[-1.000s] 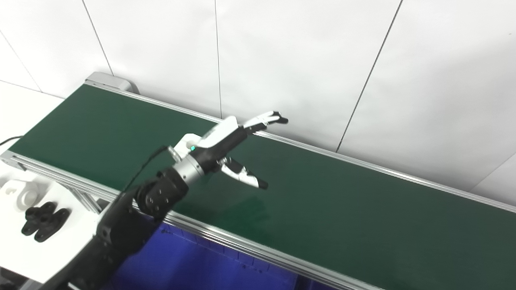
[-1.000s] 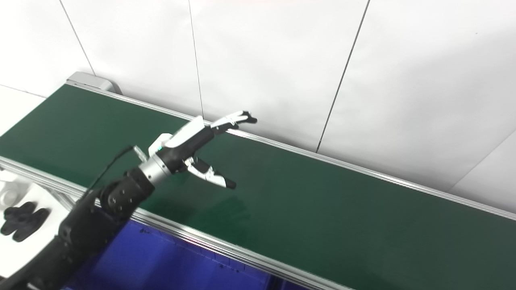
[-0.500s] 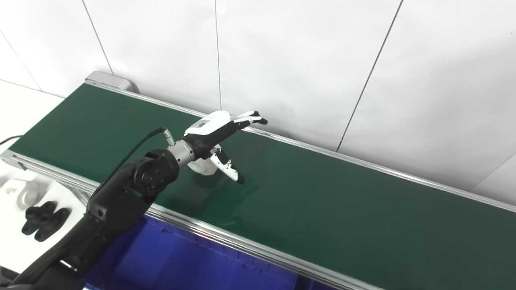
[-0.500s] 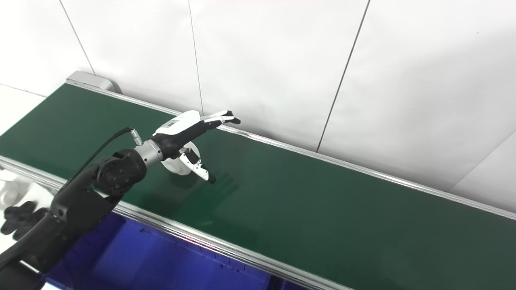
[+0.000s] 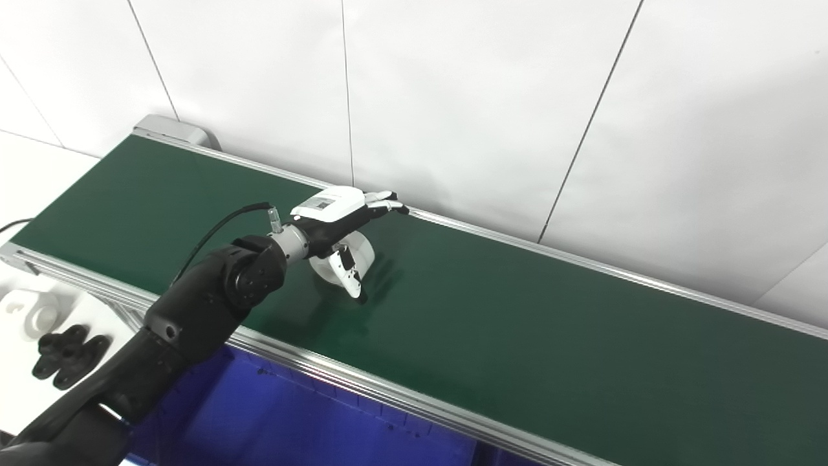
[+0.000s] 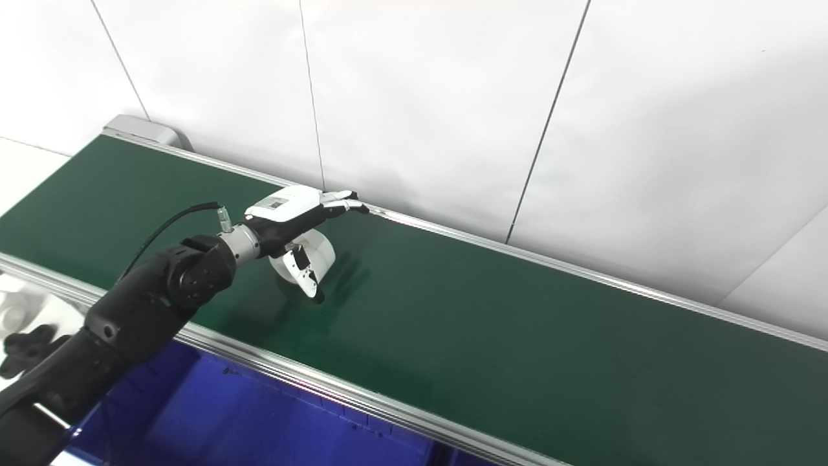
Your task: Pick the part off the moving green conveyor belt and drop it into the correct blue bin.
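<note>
A white rounded part lies on the green conveyor belt, mostly under my left hand. The hand hovers palm-down right over the part, fingers stretched toward the far rail and thumb pointing down at the part's near side. It is open and holds nothing. The part also shows in the right eye view beneath the hand. A blue bin sits below the belt's near rail. My right hand is not in view.
A white part and a black part lie on the white table at the left, beside the belt's end. A white panelled wall stands close behind the belt's far rail.
My left hand has lowered and turned palm-down over the belt. The white part has ridden the belt rightward and now sits under the hand. The thumb has swung down beside it.
</note>
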